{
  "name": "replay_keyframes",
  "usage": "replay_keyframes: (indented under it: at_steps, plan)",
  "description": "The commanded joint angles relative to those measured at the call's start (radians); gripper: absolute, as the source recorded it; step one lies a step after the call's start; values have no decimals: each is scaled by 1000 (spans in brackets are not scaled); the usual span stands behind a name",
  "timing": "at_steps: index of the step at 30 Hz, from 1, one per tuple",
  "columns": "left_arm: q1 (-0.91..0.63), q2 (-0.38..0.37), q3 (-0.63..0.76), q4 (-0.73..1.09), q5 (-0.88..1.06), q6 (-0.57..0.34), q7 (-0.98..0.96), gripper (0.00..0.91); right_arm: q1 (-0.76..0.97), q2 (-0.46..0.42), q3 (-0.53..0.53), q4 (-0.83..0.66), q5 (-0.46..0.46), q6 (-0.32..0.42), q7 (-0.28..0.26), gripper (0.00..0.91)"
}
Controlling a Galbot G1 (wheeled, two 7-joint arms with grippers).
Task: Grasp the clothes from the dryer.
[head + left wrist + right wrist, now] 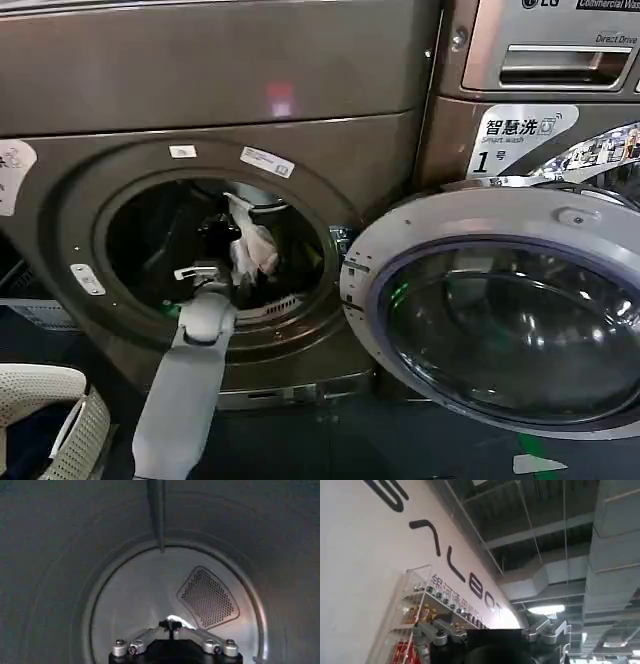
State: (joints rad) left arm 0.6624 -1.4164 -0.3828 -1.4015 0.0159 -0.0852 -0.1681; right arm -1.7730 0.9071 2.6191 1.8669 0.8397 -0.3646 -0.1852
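Your left gripper (222, 262) is reached in through the round porthole of the large bronze-brown front-loading dryer (120, 215), its pale grey arm (185, 385) rising from the bottom edge of the head view to the porthole's lower rim. At the gripper you can see a pale grey-white crumpled garment (250, 245) held up inside the opening, hanging just beside the fingers at the middle of the porthole; the jaws look closed on it, and the left wrist view agrees, with the two finger linkages drawn together around a small white tuft of the same cloth (176, 622) at the left gripper (171, 627). Beyond that, the wrist camera shows you the metal drum's round back wall (135, 605) with a perforated vent patch (207, 597) and one raised rib (157, 510) along the drum wall. The dryer's round glass door (500, 320) stands swung open to the right of the porthole. At the lower left corner of the head view sits a white mesh basket (45, 415) with dark fabric in it. Your right gripper (490, 640) is well away from the dryer, pointed up at a ceiling with ducts and a lettered white wall; its jaws are open.
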Motion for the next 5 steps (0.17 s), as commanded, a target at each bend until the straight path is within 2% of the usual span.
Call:
replay_keyframes:
  at_steps: [1,5]
  plan:
    - [-1,5,2,-6,-7,7,6,0,-7,0,12,-4,-4,1,-13,907]
    - [-5,7,3,-5,-10,9,6,0,-9,0,16,-2,-9,-1,-14,907]
